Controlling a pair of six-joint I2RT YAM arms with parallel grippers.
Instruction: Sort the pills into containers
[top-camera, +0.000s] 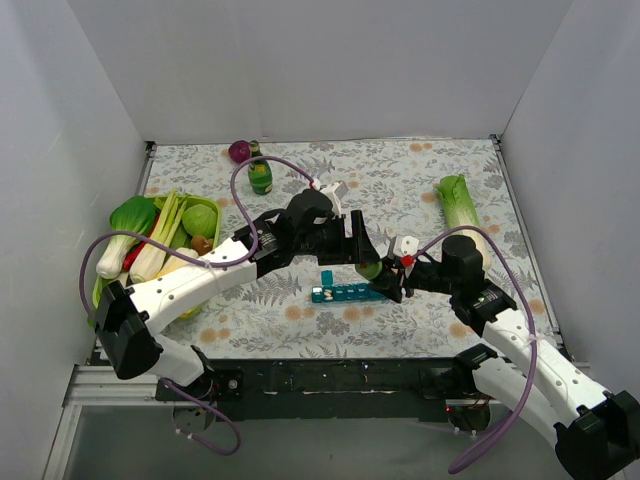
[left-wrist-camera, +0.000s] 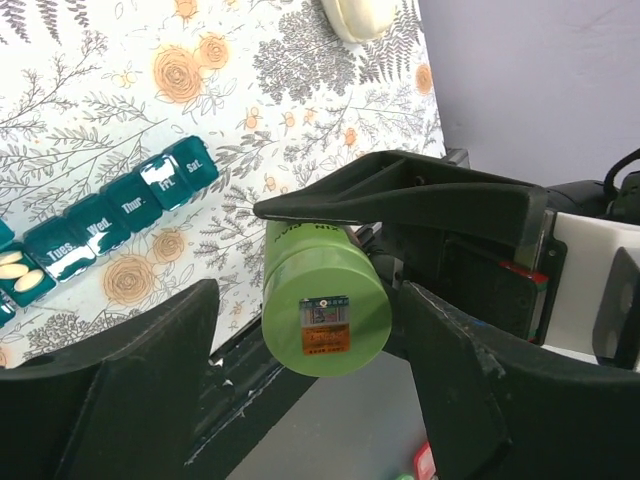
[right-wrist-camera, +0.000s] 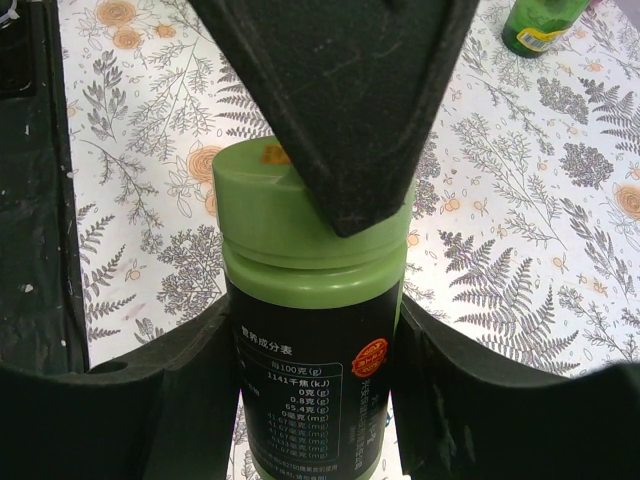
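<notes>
A pill bottle (right-wrist-camera: 318, 330) with a light-green cap and a black label is held off the table. My right gripper (right-wrist-camera: 320, 400) is shut on its body; in the top view the right gripper (top-camera: 393, 280) is just right of the organiser. My left gripper (left-wrist-camera: 310, 295) is open, with one finger on each side of the cap (left-wrist-camera: 325, 310) and a visible gap on the left side. The teal pill organiser (top-camera: 345, 293) lies flat below both grippers. In the left wrist view the organiser (left-wrist-camera: 110, 215) has its lids shut from Tues to Sat, and white pills (left-wrist-camera: 12, 268) lie in the open Mon compartment.
A dark green bottle with a yellow label (top-camera: 260, 177) and a purple onion (top-camera: 240, 150) stand at the back. A pale green cabbage (top-camera: 462, 205) lies at the right. A green basket (top-camera: 196, 199) of vegetables sits at the left. White walls enclose the table.
</notes>
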